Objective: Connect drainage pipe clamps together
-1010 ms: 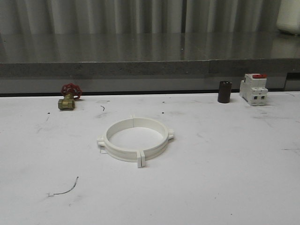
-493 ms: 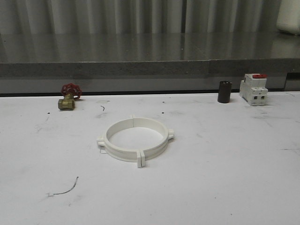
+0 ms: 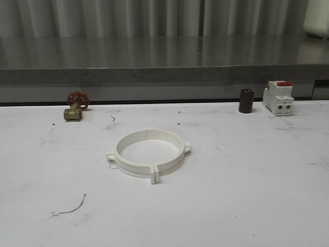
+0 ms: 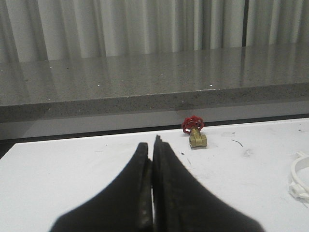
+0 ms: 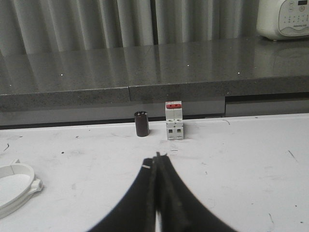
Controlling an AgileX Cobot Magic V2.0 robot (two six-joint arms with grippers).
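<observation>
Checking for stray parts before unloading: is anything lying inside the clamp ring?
Inside the drainage pipe clamps only bare white table shows. The ring's near wall hides a thin strip of the surface within.

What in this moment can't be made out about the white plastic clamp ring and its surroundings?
- White plastic half-ring clamps, front view: whether the end tabs have latched is too small to tell.
- Same ring, left wrist view: cut off by the picture edge.
- White appliance on the grey counter, right wrist view: cropped by the edge, markings unreadable.
- Dark thin curl on the table: too small to identify.

Dim even light, soft shadows, slightly grainy, near foreground blurred
</observation>
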